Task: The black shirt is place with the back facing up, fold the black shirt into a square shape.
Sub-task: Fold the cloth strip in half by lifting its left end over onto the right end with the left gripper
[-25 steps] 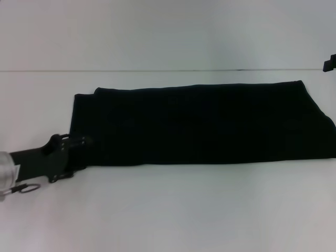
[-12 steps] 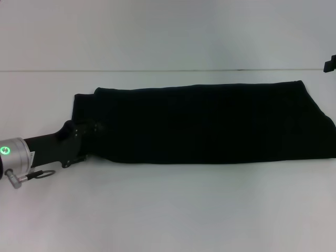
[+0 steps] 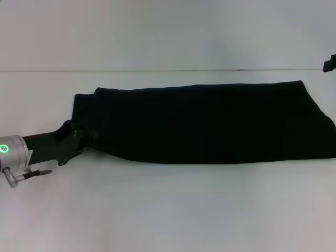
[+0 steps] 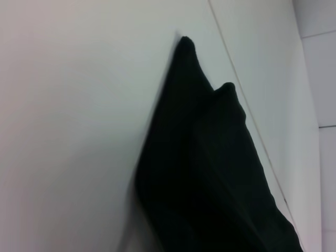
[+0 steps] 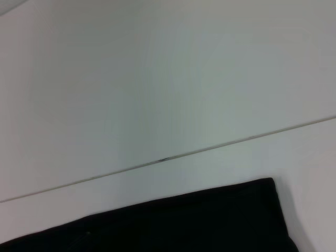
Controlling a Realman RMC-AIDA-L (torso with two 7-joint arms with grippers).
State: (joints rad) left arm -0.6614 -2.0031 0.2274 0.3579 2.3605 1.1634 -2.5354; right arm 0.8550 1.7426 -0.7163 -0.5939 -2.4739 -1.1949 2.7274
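The black shirt (image 3: 205, 123) lies folded into a long band across the white table, plain side up, with no lettering showing. My left gripper (image 3: 88, 137) is at the shirt's near left corner, its black tip merging with the cloth. The shirt's near edge slants upward toward the gripper there. The left wrist view shows the shirt (image 4: 210, 173) close up, with two pointed corners. The right wrist view shows the shirt's far right corner (image 5: 184, 223). Only a small black part of my right gripper (image 3: 329, 63) shows at the right edge, apart from the shirt.
The white table (image 3: 168, 210) extends in front of the shirt. A thin seam line (image 3: 157, 70) runs across the table behind the shirt. The shirt's right end reaches the right edge of the head view.
My left gripper has moved right and away from me onto the shirt's near left corner. The shirt's near left edge has drawn in and now slants. The right arm has not moved.
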